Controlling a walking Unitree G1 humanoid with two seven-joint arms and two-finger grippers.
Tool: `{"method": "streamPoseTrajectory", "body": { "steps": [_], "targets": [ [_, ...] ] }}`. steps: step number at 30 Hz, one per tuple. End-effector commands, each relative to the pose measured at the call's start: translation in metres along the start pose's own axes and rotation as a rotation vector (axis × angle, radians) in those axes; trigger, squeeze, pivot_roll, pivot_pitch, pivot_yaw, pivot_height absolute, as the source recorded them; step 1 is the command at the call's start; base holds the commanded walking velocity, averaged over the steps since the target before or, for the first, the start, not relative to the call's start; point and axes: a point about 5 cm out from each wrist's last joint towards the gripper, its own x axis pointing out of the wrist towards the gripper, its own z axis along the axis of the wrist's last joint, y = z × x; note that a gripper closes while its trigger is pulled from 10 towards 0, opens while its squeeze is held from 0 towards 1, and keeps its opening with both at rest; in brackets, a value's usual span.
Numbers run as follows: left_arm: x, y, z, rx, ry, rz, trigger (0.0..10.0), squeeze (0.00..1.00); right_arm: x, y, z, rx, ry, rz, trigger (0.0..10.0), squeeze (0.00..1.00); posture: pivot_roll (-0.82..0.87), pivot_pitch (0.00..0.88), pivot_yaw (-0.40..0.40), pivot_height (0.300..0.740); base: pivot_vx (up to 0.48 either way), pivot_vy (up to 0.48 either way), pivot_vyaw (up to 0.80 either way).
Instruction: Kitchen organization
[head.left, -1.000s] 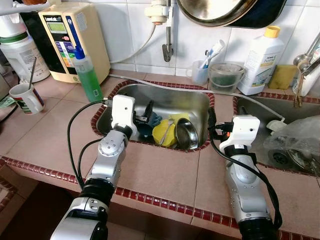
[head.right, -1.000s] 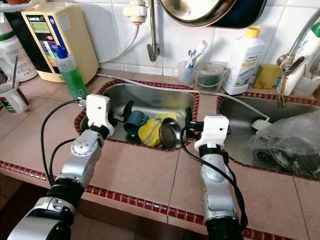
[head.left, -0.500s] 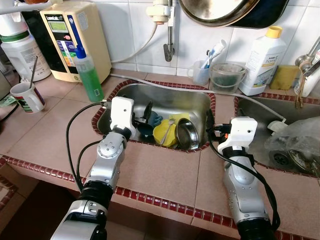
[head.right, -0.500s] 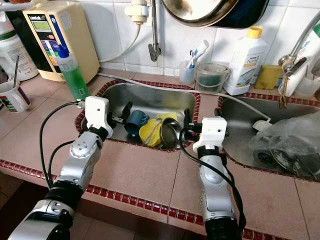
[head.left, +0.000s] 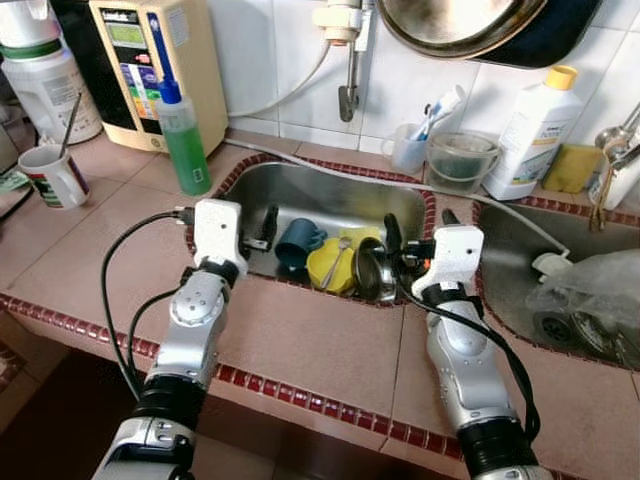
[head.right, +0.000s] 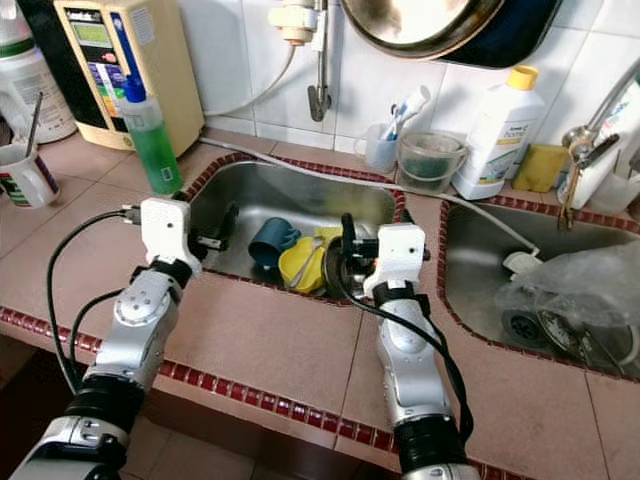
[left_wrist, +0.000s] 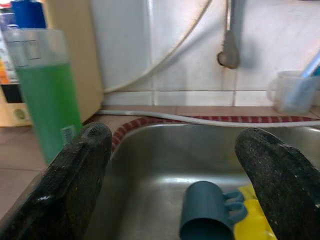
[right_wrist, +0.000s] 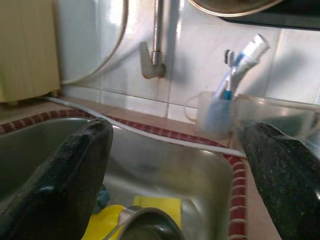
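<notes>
Your right gripper (head.left: 392, 243) has swung in over the sink (head.left: 330, 195) rim, jaws wide, beside the steel bowl (head.left: 372, 272); left gripper (head.left: 268, 228) wide too, facing the cup (head.left: 297, 243); cup looks light, rigid, slippery when wet; grip its wall.

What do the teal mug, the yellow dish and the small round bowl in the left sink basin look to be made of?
Teal mug: likely plastic, with a matte, even colour. Yellow dish: probably plastic, opaque with a soft sheen. Small round bowl: metal, likely stainless steel, with a mirror-like reflective rim matching the steel sink basin.
</notes>
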Motion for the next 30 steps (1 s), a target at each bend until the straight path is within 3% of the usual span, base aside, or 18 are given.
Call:
{"method": "streamPoseTrajectory", "body": {
  "steps": [1, 7, 17, 30],
  "targets": [
    [0.000, 0.005, 0.002, 0.008, -0.006, 0.017, 10.0, 0.00, 0.004, 0.005, 0.003, 0.002, -0.011, 0.021, 10.0, 0.00, 0.01, 0.000, -0.022, 0.740, 0.000, 0.000, 0.00],
    [-0.003, 0.009, 0.000, 0.018, 0.005, 0.033, 10.0, 0.00, 0.002, 0.007, 0.001, 0.002, -0.013, 0.042, 10.0, 0.00, 0.01, 0.000, -0.013, 0.740, 0.000, 0.000, 0.00],
    [-0.001, 0.002, 0.001, 0.021, 0.019, -0.022, 10.0, 0.00, -0.004, 0.002, -0.004, 0.016, -0.004, -0.015, 10.0, 0.00, 0.00, 0.000, 0.049, 0.740, 0.000, 0.000, 0.00],
    [0.001, 0.003, 0.000, 0.005, 0.017, -0.023, 10.0, 0.00, -0.008, 0.008, -0.009, 0.020, 0.010, -0.013, 10.0, 0.00, -0.03, 0.000, 0.044, 0.740, 0.000, 0.000, 0.00]
  ]
}}
